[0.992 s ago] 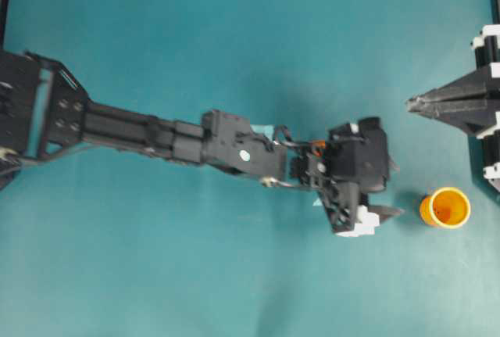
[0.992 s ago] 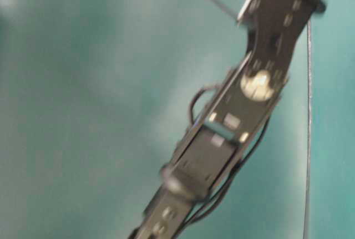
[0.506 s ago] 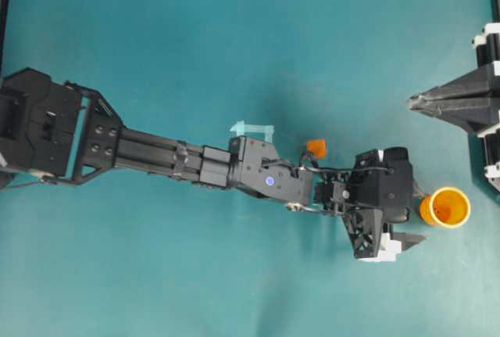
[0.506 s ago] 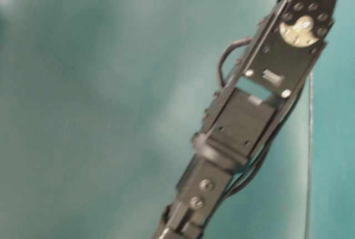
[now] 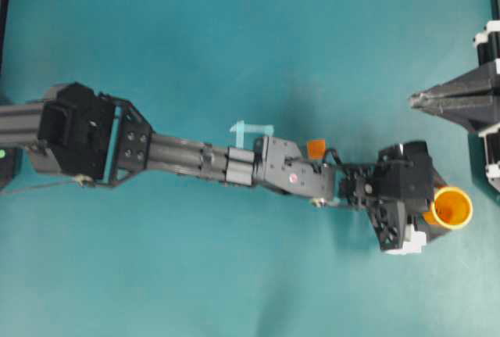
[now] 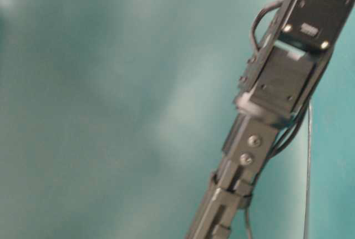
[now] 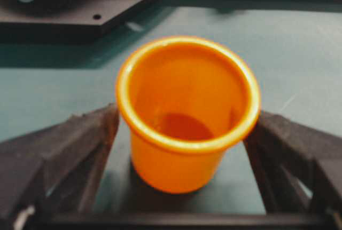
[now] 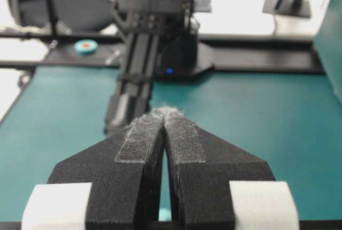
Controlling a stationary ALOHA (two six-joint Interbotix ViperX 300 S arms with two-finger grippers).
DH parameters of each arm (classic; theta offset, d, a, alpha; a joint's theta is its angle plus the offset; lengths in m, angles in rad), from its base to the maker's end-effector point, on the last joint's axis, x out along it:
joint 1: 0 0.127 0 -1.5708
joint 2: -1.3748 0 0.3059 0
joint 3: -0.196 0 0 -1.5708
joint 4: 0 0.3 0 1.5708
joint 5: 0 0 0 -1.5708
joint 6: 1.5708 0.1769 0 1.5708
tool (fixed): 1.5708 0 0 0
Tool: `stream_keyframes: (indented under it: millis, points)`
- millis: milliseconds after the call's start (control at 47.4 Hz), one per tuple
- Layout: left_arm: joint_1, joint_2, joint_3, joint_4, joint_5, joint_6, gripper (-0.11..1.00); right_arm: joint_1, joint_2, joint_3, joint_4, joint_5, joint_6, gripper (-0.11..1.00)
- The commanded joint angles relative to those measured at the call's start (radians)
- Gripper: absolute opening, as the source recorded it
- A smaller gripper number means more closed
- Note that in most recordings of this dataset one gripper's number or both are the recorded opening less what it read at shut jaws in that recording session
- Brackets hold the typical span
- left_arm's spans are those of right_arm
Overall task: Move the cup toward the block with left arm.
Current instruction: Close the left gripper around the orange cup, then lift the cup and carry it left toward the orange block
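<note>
The cup (image 5: 453, 209), orange with a pale rim, stands upright at the right of the teal table. My left gripper (image 5: 434, 210) is open around it. In the left wrist view the cup (image 7: 187, 112) fills the gap of the gripper (image 7: 184, 115), with one black finger (image 7: 69, 150) on each side close to the rim. The block (image 5: 316, 148), a tiny orange cube, lies to the left beside the left arm's forearm (image 5: 289, 174). My right gripper (image 5: 414, 101) is shut and empty at the right edge; the right wrist view shows its tips (image 8: 163, 113) pressed together.
A pale tape mark (image 5: 250, 129) sits on the table left of the block. The left arm (image 5: 187, 157) stretches across the table's middle. The table-level view shows only a blurred arm link (image 6: 272, 84). Black frame rails (image 7: 80, 6) lie beyond the cup.
The left arm has extended to the right, uncovering the block. Its open gripper has moved from short of the cup to around it. The cup has barely shifted. The right arm is still.
</note>
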Motion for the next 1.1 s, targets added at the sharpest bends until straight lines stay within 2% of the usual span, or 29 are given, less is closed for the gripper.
stream_keyframes:
  millis: [0, 253, 422, 654, 886, 1076]
  points:
    - [-0.005, -0.017, -0.057, 0.002, 0.006, 0.002, 0.88, 0.0, 0.003, -0.031, -0.002, -0.012, -0.002, 0.0]
    - [-0.008, -0.008, -0.071, 0.002, 0.009, 0.003, 0.84, 0.002, 0.005, -0.029, -0.002, -0.012, -0.002, 0.0]
    - [-0.008, -0.014, -0.072, 0.003, 0.009, 0.006, 0.63, 0.0, 0.003, -0.031, -0.002, -0.012, -0.002, 0.0]
    - [0.003, -0.054, -0.06, 0.014, 0.031, 0.011, 0.64, 0.0, 0.005, -0.031, -0.002, -0.012, -0.002, 0.0]
    - [0.032, -0.1, -0.006, 0.015, 0.054, 0.009, 0.82, 0.0, 0.005, -0.031, -0.002, -0.012, -0.002, 0.0]
    - [0.052, -0.127, 0.034, 0.015, 0.044, 0.011, 0.83, 0.0, 0.005, -0.029, 0.0, -0.012, -0.002, 0.0]
